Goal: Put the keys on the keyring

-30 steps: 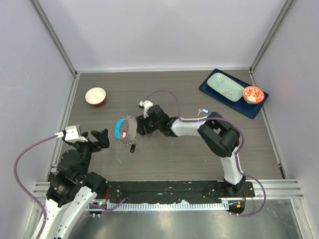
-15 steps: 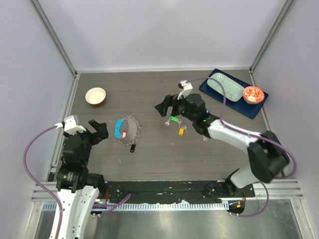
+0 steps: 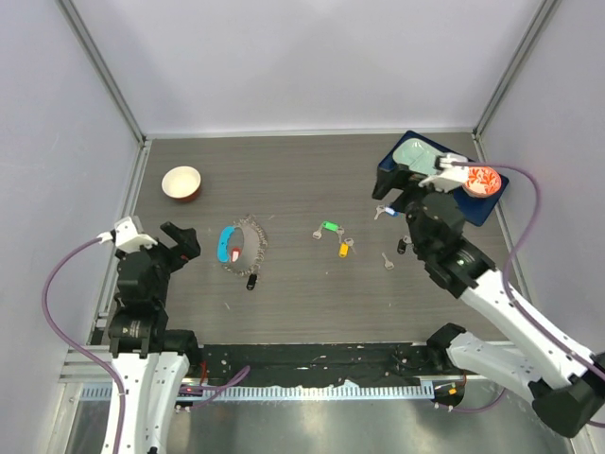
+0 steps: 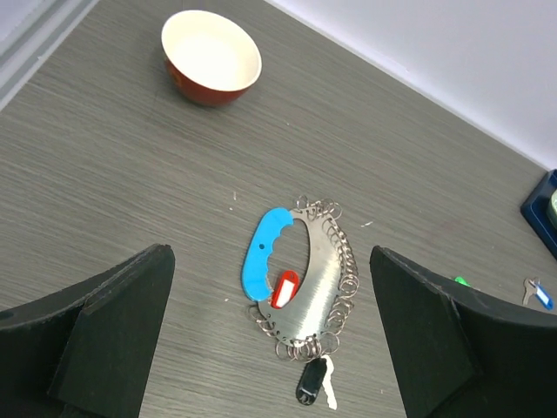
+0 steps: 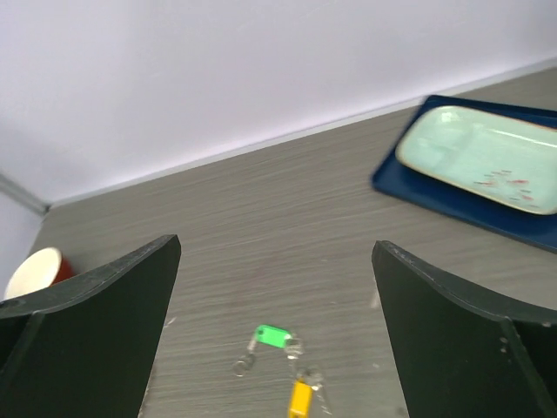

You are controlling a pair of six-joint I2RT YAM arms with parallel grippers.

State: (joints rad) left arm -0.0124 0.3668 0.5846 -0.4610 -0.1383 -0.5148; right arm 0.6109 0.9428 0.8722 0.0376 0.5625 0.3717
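The keyring (image 3: 238,246), a grey metal loop of small rings with a blue strap and a red tag, lies left of centre; it also shows in the left wrist view (image 4: 318,270). A black-headed key (image 4: 312,383) lies at its near end, touching the rings. A green key (image 3: 329,227), an orange key (image 3: 344,250), a plain silver key (image 3: 388,261) and a blue key (image 3: 383,210) lie loose further right. The green key (image 5: 272,335) and orange key (image 5: 298,399) show in the right wrist view. My left gripper (image 3: 180,242) is open and empty, left of the keyring. My right gripper (image 3: 395,182) is open and empty above the blue key.
A red bowl with a white inside (image 3: 181,182) stands at the back left. A blue mat (image 3: 389,168) at the back right holds a pale green tray (image 3: 427,163) and a small red-and-white bowl (image 3: 480,179). Grey walls close three sides.
My right arm has left the keyring and swung back to the right, up beside the blue mat. The green and orange keys came into view. My left gripper drew back slightly left.
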